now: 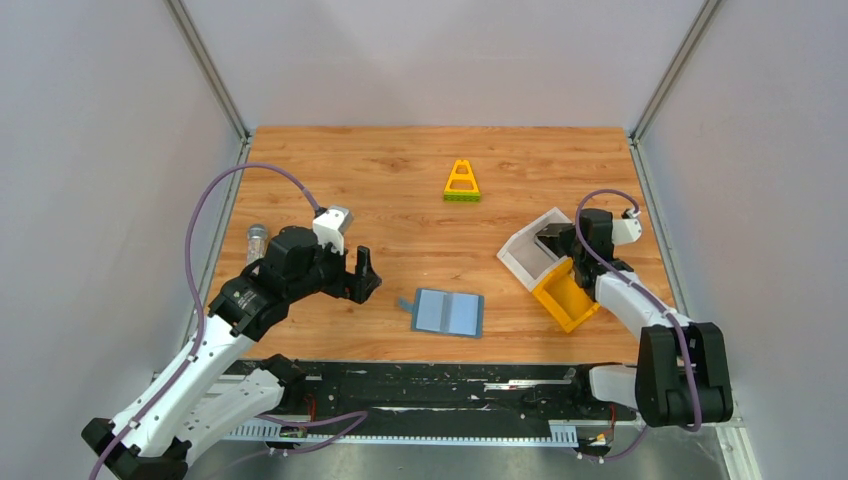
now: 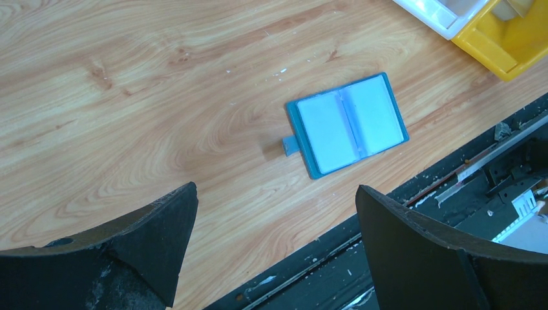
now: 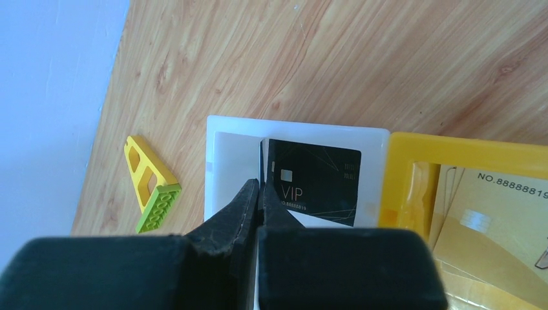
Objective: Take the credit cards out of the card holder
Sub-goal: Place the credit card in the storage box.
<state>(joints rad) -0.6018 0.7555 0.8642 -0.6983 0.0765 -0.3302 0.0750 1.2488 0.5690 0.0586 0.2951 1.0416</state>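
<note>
The slate-blue card holder point(image 1: 447, 312) lies open and flat on the wood near the front edge, its small tab pointing left. It also shows in the left wrist view point(image 2: 349, 123), where its pockets look pale. My left gripper point(image 1: 362, 272) is open and empty, hovering left of the holder point(image 2: 276, 189). My right gripper point(image 1: 552, 243) is over the white bin point(image 1: 518, 256); its fingers are shut point(image 3: 260, 187) on a thin dark card seen edge-on point(image 3: 262, 158). A black VIP credit card point(image 3: 316, 177) lies flat in the white bin point(image 3: 232, 129).
A yellow bin point(image 1: 565, 295) touches the white bin and holds gold cards point(image 3: 491, 213). A yellow and green toy block point(image 1: 461, 182) sits at the back middle. A small clear bottle point(image 1: 257, 240) lies at the left edge. The black rail point(image 1: 430, 385) runs along the front.
</note>
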